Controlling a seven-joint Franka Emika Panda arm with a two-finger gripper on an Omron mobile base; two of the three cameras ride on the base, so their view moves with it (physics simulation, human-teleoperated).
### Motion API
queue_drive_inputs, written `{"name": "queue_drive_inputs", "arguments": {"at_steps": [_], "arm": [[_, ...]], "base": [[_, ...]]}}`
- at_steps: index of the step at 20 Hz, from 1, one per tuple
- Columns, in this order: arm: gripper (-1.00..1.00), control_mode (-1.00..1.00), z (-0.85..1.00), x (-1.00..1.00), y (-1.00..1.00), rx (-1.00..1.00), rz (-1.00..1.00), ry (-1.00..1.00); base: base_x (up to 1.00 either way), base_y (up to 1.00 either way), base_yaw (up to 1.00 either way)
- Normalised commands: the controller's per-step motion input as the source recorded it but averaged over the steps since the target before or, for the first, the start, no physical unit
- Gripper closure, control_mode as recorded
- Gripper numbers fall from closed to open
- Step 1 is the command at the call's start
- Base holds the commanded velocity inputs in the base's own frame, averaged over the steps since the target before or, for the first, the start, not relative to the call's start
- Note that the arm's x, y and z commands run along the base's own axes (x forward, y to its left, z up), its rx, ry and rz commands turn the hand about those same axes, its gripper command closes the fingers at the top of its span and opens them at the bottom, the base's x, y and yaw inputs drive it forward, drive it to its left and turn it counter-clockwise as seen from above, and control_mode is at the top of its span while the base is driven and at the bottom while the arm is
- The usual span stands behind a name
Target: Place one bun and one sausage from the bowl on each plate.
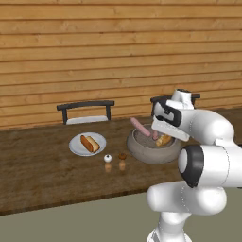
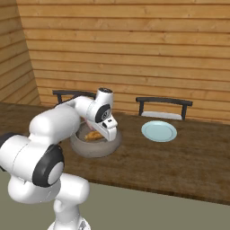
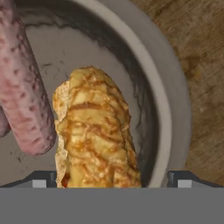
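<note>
The speckled grey bowl [image 1: 142,150] stands on the wooden table and holds a golden-brown bun [image 3: 96,131] beside a pink sausage [image 3: 24,100]. One end of the sausage [image 1: 140,126] juts up over the bowl's back rim. My gripper [image 3: 113,179] is open and points down into the bowl, with one fingertip [image 3: 43,178] on each side of the bun's near end. Left of the bowl, the pale grey-white plate [image 1: 75,147] carries a bun. To the bowl's right, the pale blue-green plate [image 2: 159,131] lies bare.
Two tiny shakers, one white [image 1: 108,159] and one brown [image 1: 122,156], stand between the grey-white plate and the bowl. Two dark chairs [image 1: 85,111] [image 2: 163,108] sit against the table's far side, in front of a wooden plank wall.
</note>
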Motion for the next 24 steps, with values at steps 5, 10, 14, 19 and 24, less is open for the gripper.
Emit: {"name": "queue_drive_inputs", "arguments": {"at_steps": [5,10,14,19,24], "arm": [[-1.0,-1.0,0.0,0.0,0.12,0.04,0.0,-0.05],[1.0,-1.0,-0.03,0.0,0.11,0.0,0.0,-0.02],[1.0,-1.0,-0.17,-0.13,0.13,0.0,0.0,-0.03],[1.0,-1.0,0.05,-0.39,-0.06,0.0,0.0,-0.07],[1.0,-1.0,0.83,-0.42,-0.43,0.0,0.0,-0.11]], "base": [[0.0,0.0,0.0],[0.0,0.0,0.0],[0.0,0.0,0.0],[0.0,0.0,0.0],[0.0,0.0,0.0]]}}
